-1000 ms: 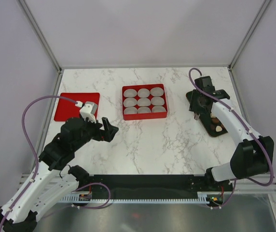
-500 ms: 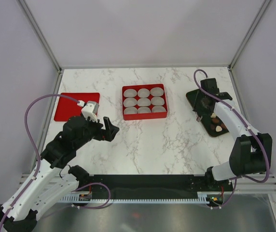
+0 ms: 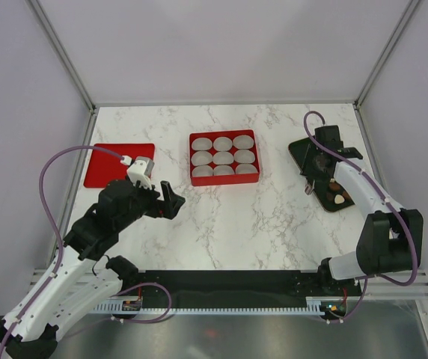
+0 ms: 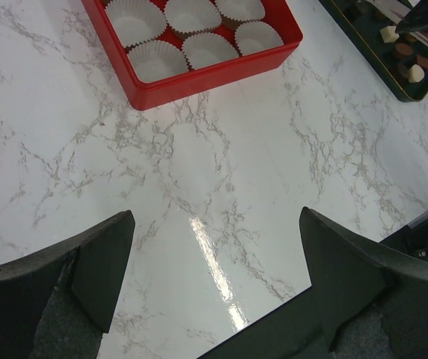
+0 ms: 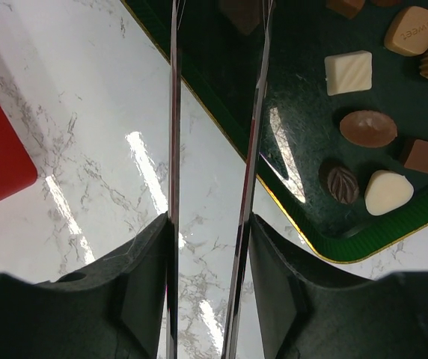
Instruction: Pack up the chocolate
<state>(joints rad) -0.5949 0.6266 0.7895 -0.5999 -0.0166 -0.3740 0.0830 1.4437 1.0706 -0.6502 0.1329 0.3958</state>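
White marble tabletop [image 3: 236,224] fills the floor of a pale-walled enclosure, and two arms reach over it from the near edge. At the centre stands one red box [image 3: 224,180] holding nine white paper cups [image 3: 223,158] in three rows of three. One flat red lid [image 3: 119,164] lies well apart from it near the left edge. One dark green tray [image 5: 296,45] with a thin gold rim sits at the right, and the chocolate [image 5: 368,128] lies on it. In the right wrist view two pieces are cream-white, a square and a teardrop. Two are tan, one of them stamped with lettering and the other ridged and cut off by the frame. Three are clearly brown: an oval, a block and a dark ridged dome. More brown bits are cut off at the top edge. The right gripper [image 5: 218,22] hangs over the tray's near-left part, its two long thin blades standing partly apart. One brown piece [image 5: 240,13] shows between them at the top edge, close against the right blade. Whether it is pinched I cannot tell, as the blade tips run out of view. The left gripper [image 4: 215,217] hovers over bare marble in front of the box, jaws spread wide and holding nothing.
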